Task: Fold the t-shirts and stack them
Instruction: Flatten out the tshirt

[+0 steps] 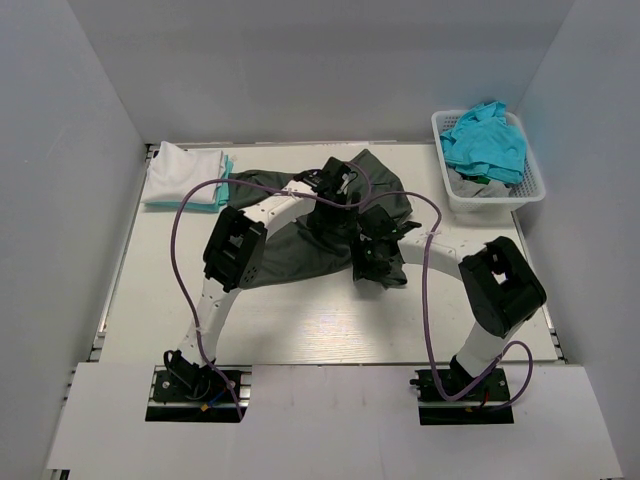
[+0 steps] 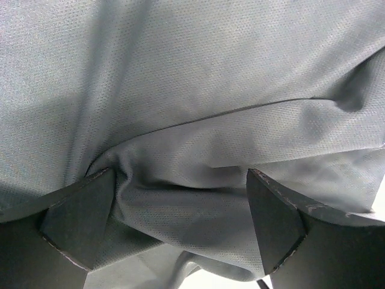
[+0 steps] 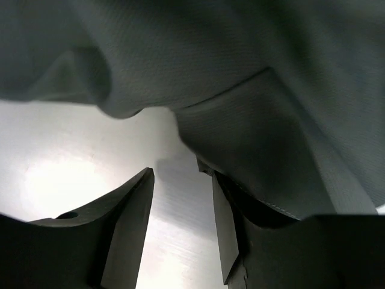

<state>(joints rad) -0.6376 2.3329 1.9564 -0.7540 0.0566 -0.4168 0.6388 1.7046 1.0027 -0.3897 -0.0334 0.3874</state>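
Note:
A dark charcoal t-shirt point(image 1: 290, 258) lies spread and rumpled in the middle of the table. My left gripper point(image 1: 332, 215) is down on its middle. In the left wrist view the gripper point(image 2: 177, 223) is open wide, with a bunched fold of the shirt point(image 2: 198, 90) between its fingers. My right gripper point(image 1: 378, 262) is at the shirt's near right edge. In the right wrist view it point(image 3: 180, 229) is open with bare table between the fingers, and the shirt's hem point(image 3: 271, 138) hangs over the right finger. A folded white t-shirt point(image 1: 183, 165) lies on a folded teal one point(image 1: 226, 180) at the back left.
A white lattice basket point(image 1: 530, 190) at the back right holds turquoise t-shirts point(image 1: 485, 140). Purple cables point(image 1: 178, 235) loop over both arms. White walls close in the table on three sides.

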